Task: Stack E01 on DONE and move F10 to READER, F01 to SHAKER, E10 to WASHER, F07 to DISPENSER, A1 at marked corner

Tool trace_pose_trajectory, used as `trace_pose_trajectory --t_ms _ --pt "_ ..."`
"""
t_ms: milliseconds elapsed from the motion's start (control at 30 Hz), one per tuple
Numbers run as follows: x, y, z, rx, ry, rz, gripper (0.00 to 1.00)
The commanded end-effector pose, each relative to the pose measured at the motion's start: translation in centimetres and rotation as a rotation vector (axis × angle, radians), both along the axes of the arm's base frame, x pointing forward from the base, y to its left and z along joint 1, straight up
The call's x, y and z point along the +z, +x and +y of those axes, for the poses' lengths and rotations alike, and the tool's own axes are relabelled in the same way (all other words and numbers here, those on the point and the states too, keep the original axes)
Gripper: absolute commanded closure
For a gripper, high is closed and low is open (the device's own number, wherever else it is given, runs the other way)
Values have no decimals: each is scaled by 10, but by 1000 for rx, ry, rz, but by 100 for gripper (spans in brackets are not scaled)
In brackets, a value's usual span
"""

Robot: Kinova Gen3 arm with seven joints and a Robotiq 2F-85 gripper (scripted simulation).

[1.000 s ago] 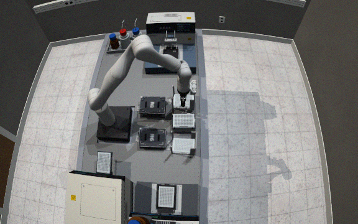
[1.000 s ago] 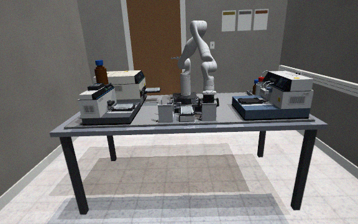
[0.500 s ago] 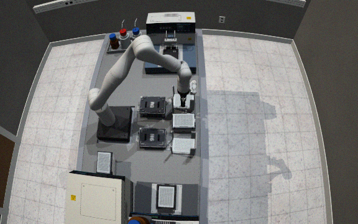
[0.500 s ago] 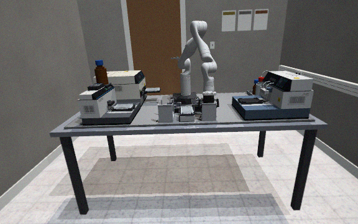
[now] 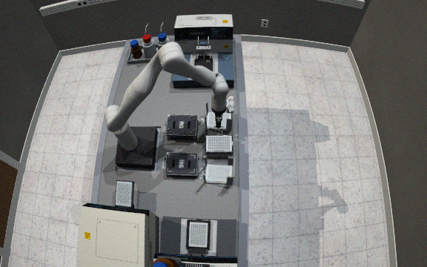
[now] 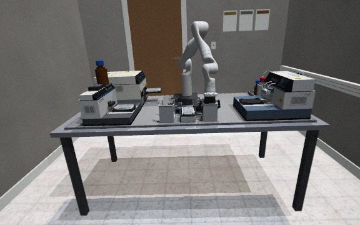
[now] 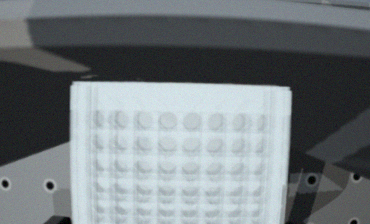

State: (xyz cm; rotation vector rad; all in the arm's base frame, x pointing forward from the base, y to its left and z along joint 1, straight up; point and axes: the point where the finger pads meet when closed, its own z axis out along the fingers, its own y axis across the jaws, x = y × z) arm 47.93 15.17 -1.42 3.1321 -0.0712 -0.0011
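Observation:
My gripper [image 5: 219,124] [image 6: 210,94] is open and points straight down into the top of a white-walled stack rack [image 6: 210,114] at the deck's right edge. A white well plate [image 5: 211,119] [image 7: 181,155] lies flat in that rack right under the gripper and fills the wrist view; my fingers do not show there. Beside it, a white plate [image 5: 219,144] [image 6: 187,110] sits on the small middle station. A second rack [image 5: 219,173] [image 6: 166,113] holds a white plate. Further plates lie on the reader's tray [image 5: 124,193] and on the dispenser's nest [image 5: 198,234]. The washer's carrier [image 5: 203,62] [image 6: 252,100] looks dark.
Two dark nests, RG [image 5: 181,126] and N6 [image 5: 181,164], stand left of the racks. Three bottles [image 5: 147,45] stand at the back by the washer housing [image 5: 203,27]. The arm's base [image 5: 136,146] is at the deck's left. The beige reader housing [image 5: 113,237] stands at the front.

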Motion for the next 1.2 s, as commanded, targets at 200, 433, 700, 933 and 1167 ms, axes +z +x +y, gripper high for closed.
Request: trace_pose_trajectory --t_ms 200,433,700,933,1167 --pt "-1 -1 1 -4 4 0 0" --pt "0 0 0 -1 2 0 6" --pt "0 0 0 -1 2 0 6" --pt "0 0 0 -1 2 0 6" --pt "0 0 0 -1 2 0 6"
